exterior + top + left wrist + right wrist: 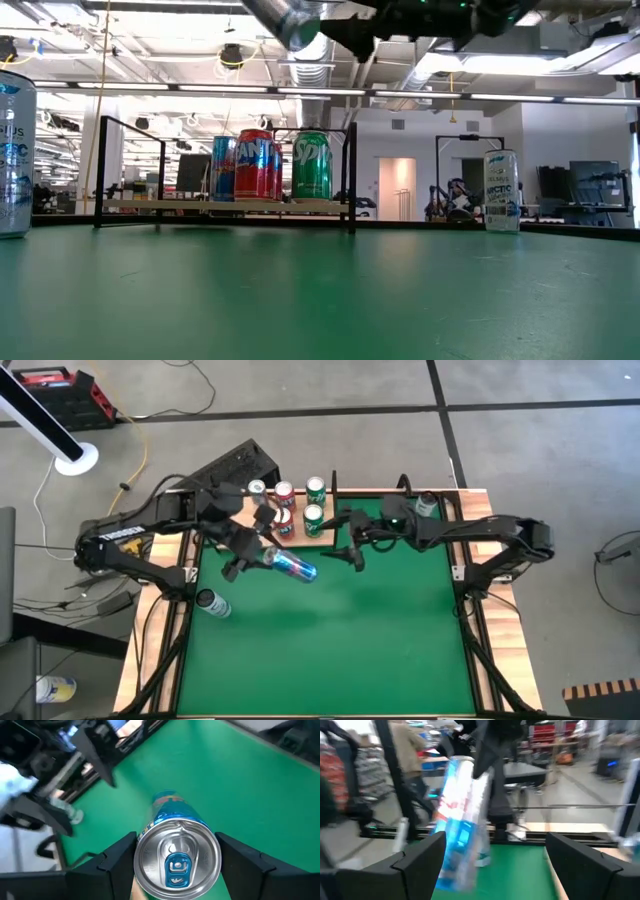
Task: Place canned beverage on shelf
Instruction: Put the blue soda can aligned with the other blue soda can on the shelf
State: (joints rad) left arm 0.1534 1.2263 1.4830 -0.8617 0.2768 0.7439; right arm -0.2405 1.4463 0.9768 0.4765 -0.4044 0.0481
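High view shows my left gripper (262,556) lifted over the green surface (330,650), and its fingers are clenched on a blue can (293,566) which lies tilted in the air, its free end pointing away from the arm. From my left wrist view I look at the silver top of this can (177,861), and my two dark fingers (116,857) press on both of its sides, so the grasp seems firm to me. The shelf (320,536) stands at the far edge of the surface, near the can but not yet under it. Five cans are already standing on its board: a blue one (222,168), some red ones (256,164) and two green ones (311,165). So I judge that a part of the work is done, and this can is now on its way. What is left is to pass it to my right gripper, carry it over the board, turn it upright, set it down in a free place and let go. My right gripper (352,550) moves in toward the can to take it with its fingers spread wide, holding nothing. Other cans still stand on the surface, one pale can (213,603) at the left side and another can (427,504) at the far right corner.
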